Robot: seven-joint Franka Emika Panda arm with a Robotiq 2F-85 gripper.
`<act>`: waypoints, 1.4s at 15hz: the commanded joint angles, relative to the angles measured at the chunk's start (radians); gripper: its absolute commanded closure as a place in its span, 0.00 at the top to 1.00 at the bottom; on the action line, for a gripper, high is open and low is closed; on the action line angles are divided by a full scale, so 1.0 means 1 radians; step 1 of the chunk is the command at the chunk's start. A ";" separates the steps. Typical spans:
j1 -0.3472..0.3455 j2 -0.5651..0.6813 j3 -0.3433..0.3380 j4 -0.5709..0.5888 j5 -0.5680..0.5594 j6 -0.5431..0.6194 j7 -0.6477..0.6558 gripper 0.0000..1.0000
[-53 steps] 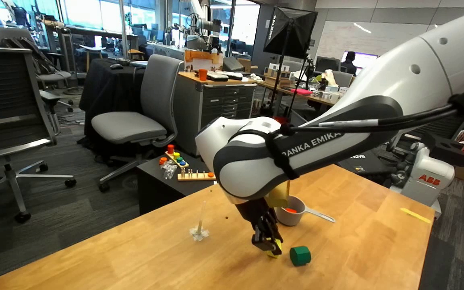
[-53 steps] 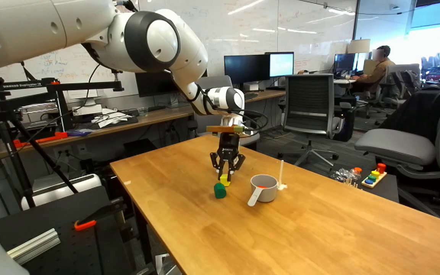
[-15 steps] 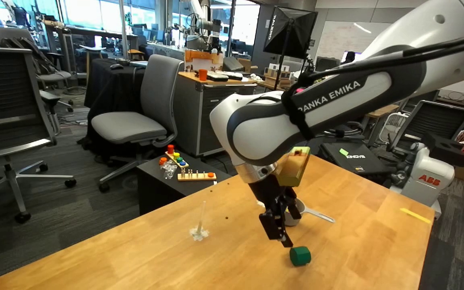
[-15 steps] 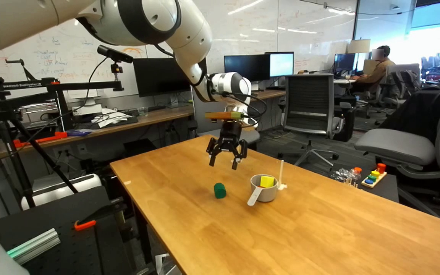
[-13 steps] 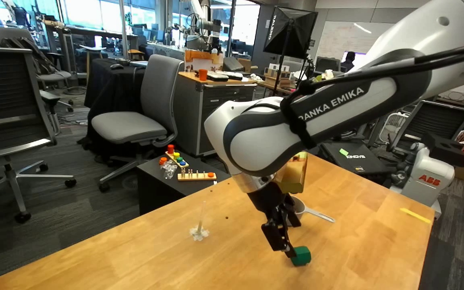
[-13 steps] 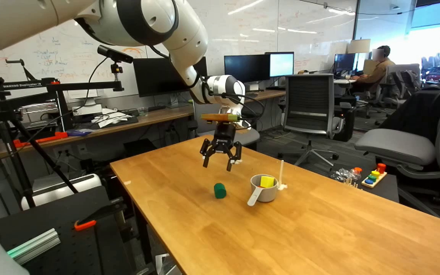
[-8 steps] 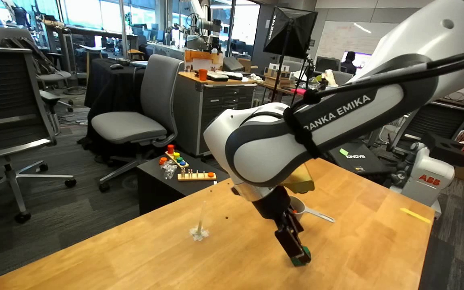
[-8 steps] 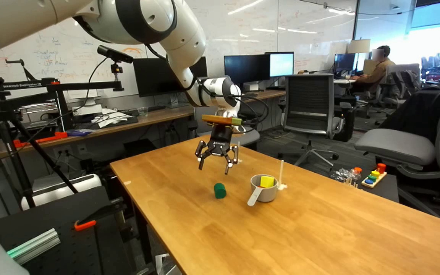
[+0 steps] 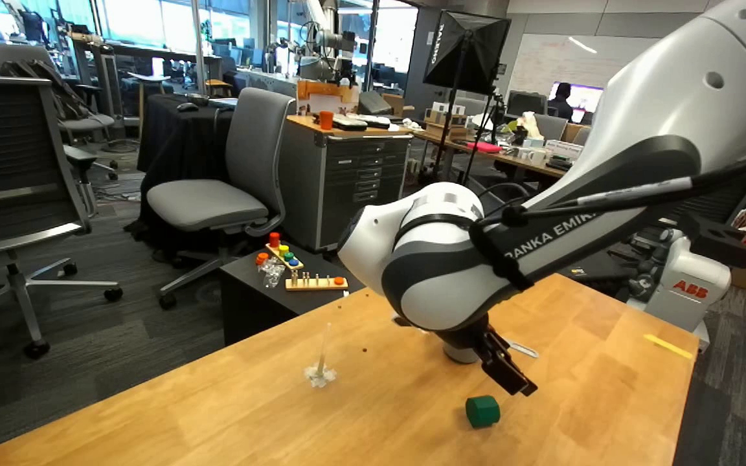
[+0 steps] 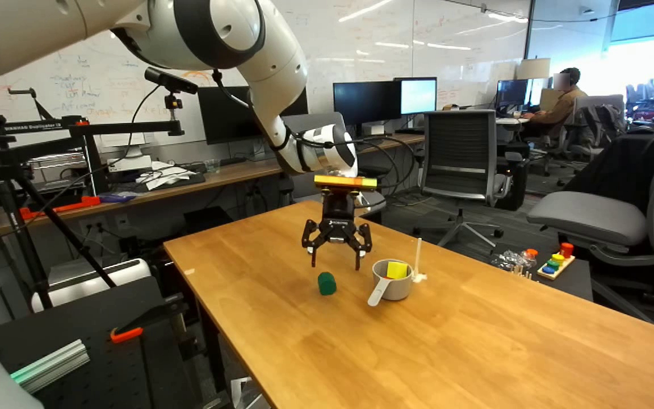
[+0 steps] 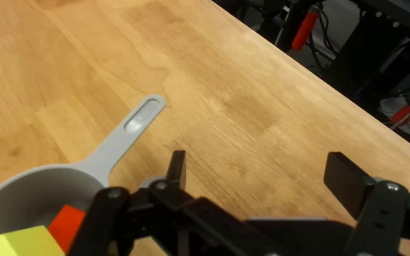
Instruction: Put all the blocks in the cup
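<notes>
The green block (image 10: 327, 283) lies alone on the wooden table, in both exterior views. Beside it is the grey cup (image 10: 399, 291), whose handle (image 11: 130, 128) shows whole in the wrist view. Inside the cup I see the yellow block (image 11: 30, 245) leaning above the rim and the red block (image 11: 66, 225) lower beside it. My gripper (image 10: 335, 266) hangs above the table, tilted, its fingers wide apart with only bare wood between them in the wrist view. It is apart from the green block, which the wrist view does not show. The arm hides much of the cup in an exterior view (image 9: 460, 353).
A thin upright stick (image 10: 418, 258) on a whitish clear base stands just past the cup. Yellow tape (image 9: 667, 346) marks the table near one edge. A black stand (image 9: 282, 301) with peg toys sits beyond the table.
The yellow block, between the fingers at the table 3.5 seconds ago, now sits in the cup. The gripper has opened, risen and tilted; in the last half second it shifted toward the cup.
</notes>
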 commanded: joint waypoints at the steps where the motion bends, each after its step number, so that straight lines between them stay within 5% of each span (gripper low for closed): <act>1: 0.013 0.032 -0.013 0.022 -0.048 0.005 0.013 1.00; 7: 0.006 0.073 0.004 0.048 0.005 0.060 0.089 1.00; 14: -0.020 0.089 0.053 0.101 0.189 0.074 0.111 1.00; 15: -0.020 0.091 0.052 0.106 0.204 0.081 0.117 0.75; 16: -0.017 0.094 0.049 0.111 0.210 0.083 0.116 0.74; 21: -0.021 0.095 0.041 0.122 0.225 0.095 0.121 0.35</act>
